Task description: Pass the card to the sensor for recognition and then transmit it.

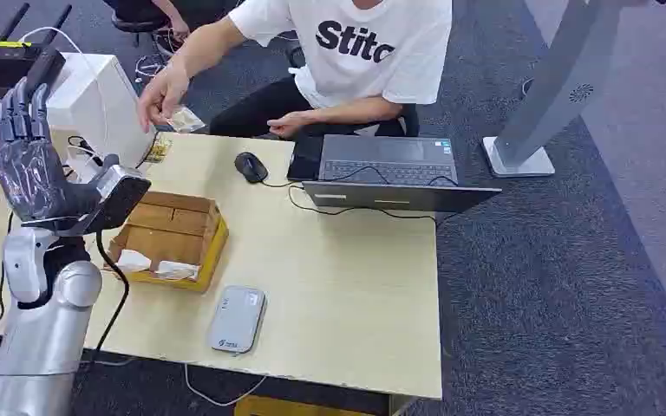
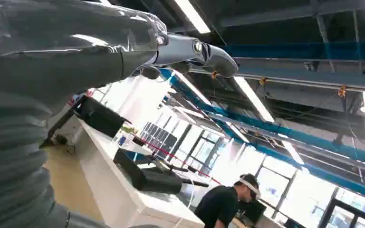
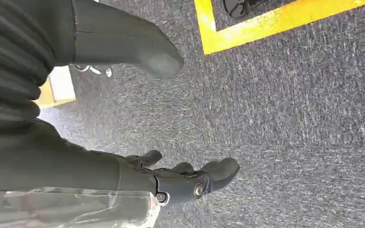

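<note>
1. Step in hand, as judged: taking the card [image 1: 183, 119] from the person's hand [image 1: 163, 94], which pinches it over the far edge of the desk [image 1: 347, 295].
2. Left robot hand [image 1: 28, 165]: raised upright above the left side of the desk, fingers apart and pointing up, nothing gripped. Well apart from the card.
3. Right robot hand [image 3: 190, 183]: hanging over grey carpet, fingers loosely extended, empty as well.
4. For a clean take:
   - Bring the left robot hand forward and down toward the card, palm turned to it.
   - Pinch the free edge, away from the person's fingers.
   - Close on the two flat faces rather than the rim.
   - Pull only once the person lets go.
5. For the follow-on:
   - Carry the card flat and low over the grey sensor [image 1: 237, 318], which lies near the front edge of the desk, just beside the cardboard box [image 1: 173, 230].
   - Keep clear of the box wall and the black cable at the wrist.
6. Look of the card: small, pale with a yellowish tint, seemingly in a glossy clear wrapper. Print too small to read. Thin and probably slippery, so a light pinch risks a drop. Similar pale packets [image 1: 178, 270] lying in the box.
</note>
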### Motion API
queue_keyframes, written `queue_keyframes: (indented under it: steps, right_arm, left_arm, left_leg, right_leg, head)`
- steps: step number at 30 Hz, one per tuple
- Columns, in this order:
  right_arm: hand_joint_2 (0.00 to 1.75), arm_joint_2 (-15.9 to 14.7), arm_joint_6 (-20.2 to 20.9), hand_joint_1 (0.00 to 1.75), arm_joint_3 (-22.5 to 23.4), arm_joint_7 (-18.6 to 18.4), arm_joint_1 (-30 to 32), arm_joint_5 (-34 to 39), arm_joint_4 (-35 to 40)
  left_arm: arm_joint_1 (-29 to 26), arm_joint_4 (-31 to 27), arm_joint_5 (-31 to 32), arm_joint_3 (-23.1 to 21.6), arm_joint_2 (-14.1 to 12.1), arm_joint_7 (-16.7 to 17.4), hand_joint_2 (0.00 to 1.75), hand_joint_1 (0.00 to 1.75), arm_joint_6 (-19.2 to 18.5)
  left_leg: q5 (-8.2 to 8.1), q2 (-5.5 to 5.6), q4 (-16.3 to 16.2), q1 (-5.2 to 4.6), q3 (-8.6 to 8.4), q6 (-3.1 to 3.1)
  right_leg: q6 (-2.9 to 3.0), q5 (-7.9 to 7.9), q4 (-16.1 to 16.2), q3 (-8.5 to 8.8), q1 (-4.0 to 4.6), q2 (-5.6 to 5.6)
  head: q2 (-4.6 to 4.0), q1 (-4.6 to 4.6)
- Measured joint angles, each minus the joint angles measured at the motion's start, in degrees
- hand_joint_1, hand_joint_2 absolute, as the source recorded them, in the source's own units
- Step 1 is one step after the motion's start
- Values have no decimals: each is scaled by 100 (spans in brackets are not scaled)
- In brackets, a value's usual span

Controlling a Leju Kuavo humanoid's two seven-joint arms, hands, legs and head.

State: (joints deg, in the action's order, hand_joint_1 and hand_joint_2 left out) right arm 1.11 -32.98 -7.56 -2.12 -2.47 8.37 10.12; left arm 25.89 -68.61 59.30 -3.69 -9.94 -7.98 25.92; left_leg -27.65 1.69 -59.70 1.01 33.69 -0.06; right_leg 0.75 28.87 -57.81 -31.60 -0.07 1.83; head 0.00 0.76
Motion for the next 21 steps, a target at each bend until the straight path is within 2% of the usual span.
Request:
queue_keyframes:
  steps: [14,15,16,18,21]
  right_arm:
    - [175,0,66,0,-2,-26,3,-15,0]
    - [175,0,61,0,-2,-28,3,-20,0]
    - [175,0,57,0,-2,-37,4,-33,0]
    - [175,0,57,0,-7,-61,4,-39,0]
    - [175,2,57,0,-20,-61,5,-50,0]
  left_arm:
    - [4,181,61,-188,72,-7,175,0,136]
    - [4,181,61,-188,72,-7,175,30,138]
    - [2,186,63,-188,72,-9,175,155,142]
    - [-9,203,79,-190,72,-20,175,175,153]
    - [-29,229,122,-197,72,-24,175,175,153]
  left_leg:
    - [0,1,0,0,3,0]
    - [0,1,0,0,3,0]
    - [0,1,0,0,3,0]
    - [0,1,0,0,3,0]
    - [0,0,0,0,3,0]
  right_leg:
    - [0,0,0,0,0,-1]
    - [0,0,0,0,0,-1]
    - [0,0,0,0,0,-1]
    - [0,0,0,0,0,-1]
    - [0,0,0,0,0,-1]
  head:
    - [0,0]
    - [0,0]
    - [0,0]
    - [0,0]
    - [0,0]
